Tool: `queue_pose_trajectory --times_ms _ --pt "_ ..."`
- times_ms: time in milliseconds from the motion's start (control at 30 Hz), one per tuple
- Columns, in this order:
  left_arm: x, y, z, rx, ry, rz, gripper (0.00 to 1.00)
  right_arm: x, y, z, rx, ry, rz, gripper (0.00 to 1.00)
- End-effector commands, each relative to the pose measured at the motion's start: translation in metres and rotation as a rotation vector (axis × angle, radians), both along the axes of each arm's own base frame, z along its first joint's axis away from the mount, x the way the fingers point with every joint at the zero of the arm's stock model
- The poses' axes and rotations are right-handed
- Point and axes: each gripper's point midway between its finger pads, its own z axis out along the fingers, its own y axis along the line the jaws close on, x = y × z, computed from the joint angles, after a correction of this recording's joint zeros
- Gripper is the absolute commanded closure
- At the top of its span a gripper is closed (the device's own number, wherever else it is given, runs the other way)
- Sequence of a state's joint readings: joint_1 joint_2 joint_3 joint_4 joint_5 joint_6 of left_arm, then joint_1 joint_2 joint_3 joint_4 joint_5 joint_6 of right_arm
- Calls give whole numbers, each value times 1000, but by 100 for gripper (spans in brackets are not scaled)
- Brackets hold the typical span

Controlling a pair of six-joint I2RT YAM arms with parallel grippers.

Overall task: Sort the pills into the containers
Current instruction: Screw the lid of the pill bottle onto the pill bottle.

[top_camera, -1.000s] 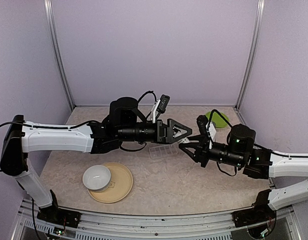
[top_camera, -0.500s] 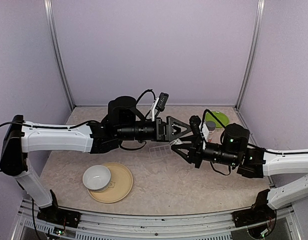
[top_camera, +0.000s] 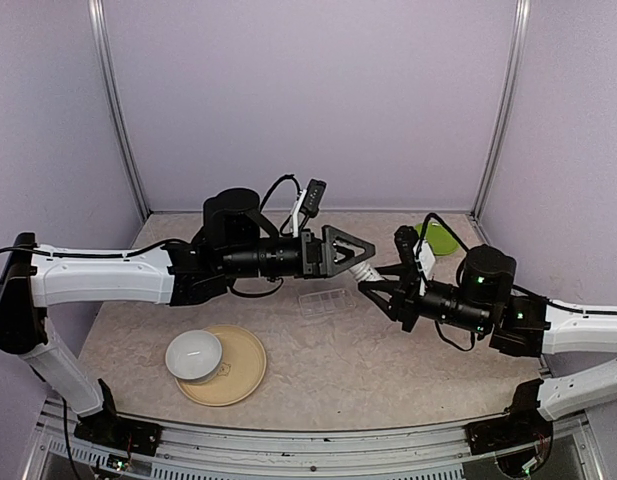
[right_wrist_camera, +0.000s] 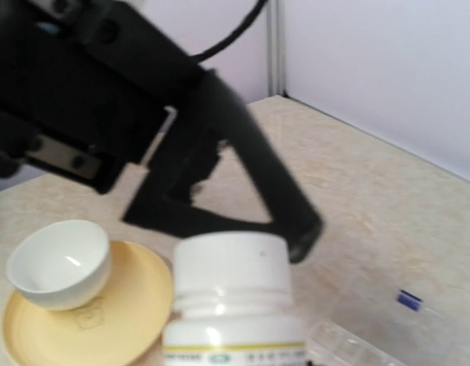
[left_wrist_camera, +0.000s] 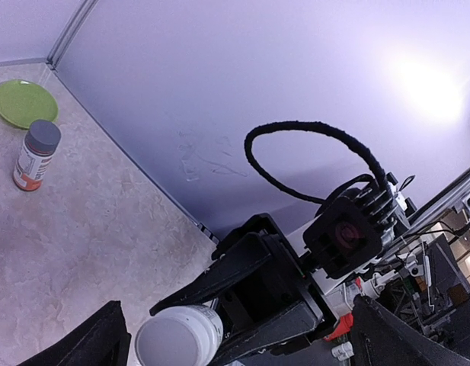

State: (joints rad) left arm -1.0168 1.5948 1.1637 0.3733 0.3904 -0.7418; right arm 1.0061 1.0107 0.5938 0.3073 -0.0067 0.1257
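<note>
My right gripper (top_camera: 372, 284) is shut on a small white bottle (top_camera: 361, 271), held above the table with its cap toward the left arm. In the right wrist view the white bottle (right_wrist_camera: 233, 293) fills the bottom middle. My left gripper (top_camera: 368, 248) is open, its tips just above the cap. Seen from the left wrist, the bottle's cap (left_wrist_camera: 179, 336) lies low between my wide-apart fingers (left_wrist_camera: 94, 345). The clear pill box (top_camera: 323, 300), with its containers, lies flat on the table below both grippers, and its corner (right_wrist_camera: 356, 347) shows beside the bottle. The pills are out of view.
A white bowl (top_camera: 194, 355) rests on a yellow plate (top_camera: 243, 368) at the front left. A green plate (top_camera: 440, 237) lies at the back right, and an orange-labelled bottle with a grey cap (left_wrist_camera: 35, 155) stands near it. Purple walls close in three sides.
My left gripper has drawn back a little to the left and risen, still open. My right gripper, with the white bottle, swung left and then came back right.
</note>
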Motion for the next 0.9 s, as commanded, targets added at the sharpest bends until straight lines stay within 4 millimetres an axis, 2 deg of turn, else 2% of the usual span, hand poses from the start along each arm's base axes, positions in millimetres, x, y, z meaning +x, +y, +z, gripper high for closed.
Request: queue_pose_trajectory --times_ms 0,400,700,800,867 --pt "-10 -3 4 -7 5 -39 1 5 -7 -6 -47 -19 -53 100" --pt "-26 -15 14 -39 -25 -105 1 4 3 -20 -67 11 -19 100" --pt "-46 -14 40 -140 -84 -185 1 -4 19 -28 -46 54 66 100" --pt "-42 -12 37 -119 -93 -153 1 -6 19 -26 -36 50 76 100" --pt "-29 -10 23 -53 -68 -97 1 -9 16 -21 -30 28 83 100"
